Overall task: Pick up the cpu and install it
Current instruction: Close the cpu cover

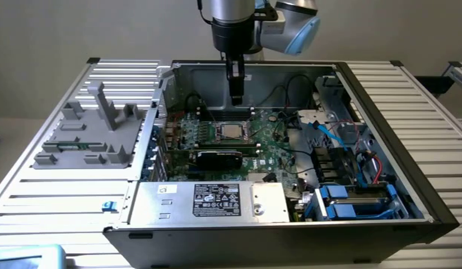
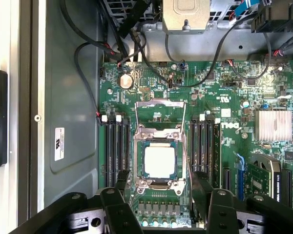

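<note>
The claw (image 1: 236, 100) hangs released and empty, its jaws spread wide well above the cpu (image 2: 159, 161). The cpu lies flat in the socket (image 2: 137, 142), whose hinged retention frame seems to stand raised. By the look of it, the chip is light, stiff, thin and slick on top, with a delicate underside, so opposite edges are the place to grip. The open computer case (image 1: 380, 115) on the table (image 1: 59, 196) holds the motherboard (image 2: 219, 97), a graphics card (image 1: 219, 158) and loose cables.
</note>
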You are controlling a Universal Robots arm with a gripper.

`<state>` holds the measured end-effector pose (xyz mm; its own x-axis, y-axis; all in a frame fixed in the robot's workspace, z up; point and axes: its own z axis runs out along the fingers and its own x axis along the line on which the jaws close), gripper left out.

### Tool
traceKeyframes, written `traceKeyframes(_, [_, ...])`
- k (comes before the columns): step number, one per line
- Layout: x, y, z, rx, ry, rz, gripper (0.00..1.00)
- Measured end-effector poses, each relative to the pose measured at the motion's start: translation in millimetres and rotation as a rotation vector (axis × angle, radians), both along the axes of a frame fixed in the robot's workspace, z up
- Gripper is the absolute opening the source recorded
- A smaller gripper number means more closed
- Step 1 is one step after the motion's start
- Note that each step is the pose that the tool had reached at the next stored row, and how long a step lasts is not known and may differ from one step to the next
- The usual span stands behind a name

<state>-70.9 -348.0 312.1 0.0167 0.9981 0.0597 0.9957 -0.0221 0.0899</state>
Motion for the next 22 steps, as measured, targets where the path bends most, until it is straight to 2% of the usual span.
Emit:
traceKeyframes(2, [0.0, 0.0, 0.0, 0.0000, 0.0000, 0.000, 0.60])
traceKeyframes(4, [0.0, 0.0, 0.0, 0.0000, 0.0000, 0.000, 0.47])
traceKeyframes(5, [0.0, 0.0, 0.0, 0.0000, 0.0000, 0.000, 0.47])
traceKeyframes(8, [0.0, 0.0, 0.0, 0.0000, 0.0000, 0.000, 0.30])
traceKeyframes(9, [0.0, 0.0, 0.0, 0.0000, 0.0000, 0.000, 0.30])
traceKeyframes(11, [0.0, 0.0, 0.0, 0.0000, 0.0000, 0.000, 0.18])
traceKeyframes(12, [0.0, 0.0, 0.0, 0.0000, 0.0000, 0.000, 0.18])
traceKeyframes(13, [0.0, 0.0, 0.0, 0.0000, 0.0000, 0.000, 0.12])
traceKeyframes(16, [4.2, 0.0, 0.0, -0.0002, 0.0001, 0.000, 0.11])
traceKeyframes(22, [26.5, 0.0, -0.5, 0.0000, 0.0000, 0.000, 0.11])
